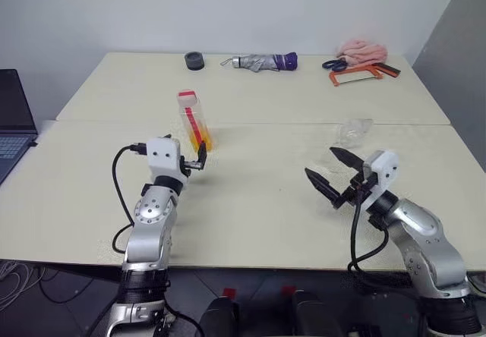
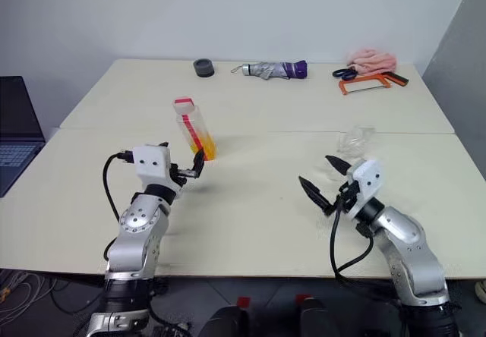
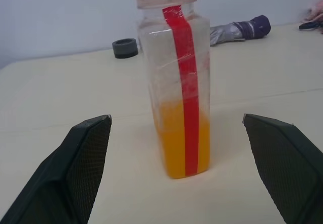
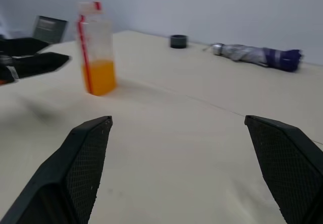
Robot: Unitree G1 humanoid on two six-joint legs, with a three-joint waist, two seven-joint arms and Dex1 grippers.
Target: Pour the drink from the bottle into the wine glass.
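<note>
Bottle point(image 1: 194, 121) stands capped and upright on the table point(image 1: 258, 193), its drink point(image 3: 179, 143) filling only the bottom (nothing poured yet); the left gripper point(image 1: 199, 157) hangs just before it, fingers wide apart and empty. The right gripper point(image 1: 328, 174) is likewise spread, near the wine glass point(image 1: 355, 130). Far off lie an umbrella point(image 1: 264, 61) and a tape roll point(image 1: 194, 61), none in the way.

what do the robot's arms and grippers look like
Both arms are silver-grey metal with rounded joint housings and black bands at the wrists. Each carries a white block at the wrist and a loose black cable looping alongside. The left gripper and right gripper each have two black, tapered fingers whose inner faces carry a fine mesh texture.
</note>
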